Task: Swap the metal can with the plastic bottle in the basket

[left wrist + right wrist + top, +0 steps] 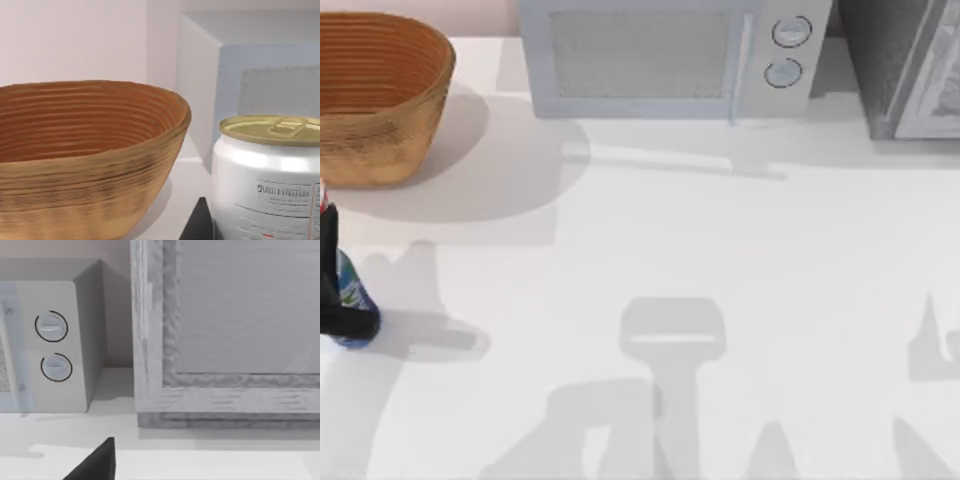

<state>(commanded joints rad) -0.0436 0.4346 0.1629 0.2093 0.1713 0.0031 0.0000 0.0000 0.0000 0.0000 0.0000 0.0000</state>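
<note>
The metal can (267, 175), white-labelled with a dull gold top, looms close in the left wrist view. A dark finger (196, 226) rests against its side. My left gripper (332, 262) sits at the table's far left edge, in front of the basket, and is shut on the can. Partly under the gripper, the plastic bottle (356, 305) rests on the table, showing its blue-green label and blue base. The wicker basket (375, 95) stands at the back left; its inside wall (75, 125) is bare as far as I can see. A dark part of my right gripper (97, 462) hangs low over the table near the back right.
A grey microwave (665, 55) stands at the back centre, its two round knobs (52, 347) facing the right wrist camera. A larger grey appliance (910, 65) fills the back right corner. Arm shadows fall across the white tabletop (670, 250).
</note>
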